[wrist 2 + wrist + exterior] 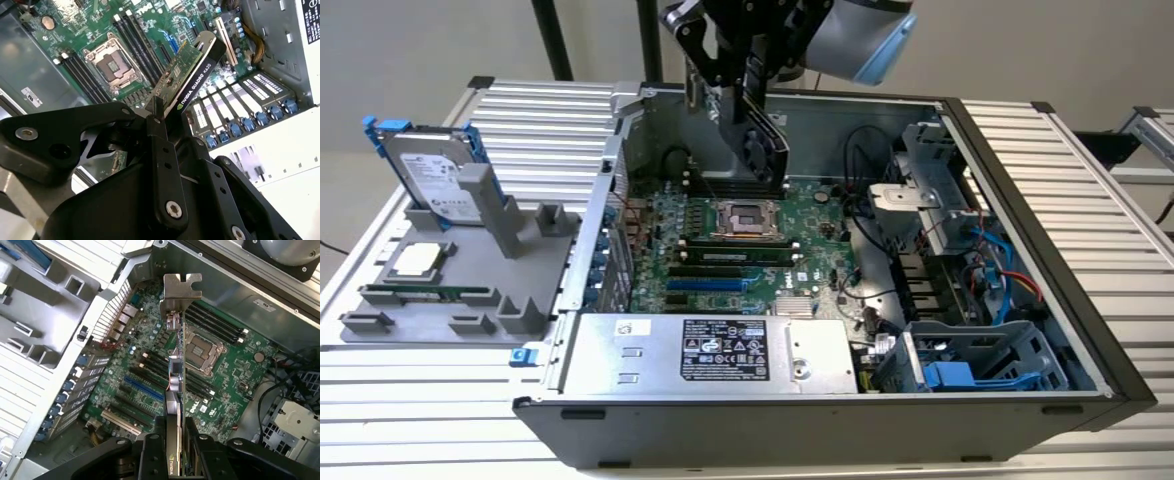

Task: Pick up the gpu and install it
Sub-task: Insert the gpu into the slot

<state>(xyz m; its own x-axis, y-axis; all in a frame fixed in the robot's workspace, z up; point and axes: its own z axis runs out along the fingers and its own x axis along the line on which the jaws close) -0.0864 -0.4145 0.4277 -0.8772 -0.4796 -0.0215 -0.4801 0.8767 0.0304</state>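
Black gripper (175,442) jaws are closed tight on 1 edge of the gpu (769,148), which is held on edge in the air above the green motherboard (720,255) inside the open computer case (1014,190). The card's metal bracket (182,287) is at the end farthest from the gripper.

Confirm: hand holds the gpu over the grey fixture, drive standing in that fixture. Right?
Not quite. The exterior view shows the hand holding the gpu over the motherboard inside the open case, not over the grey fixture. The drive does stand in that fixture.
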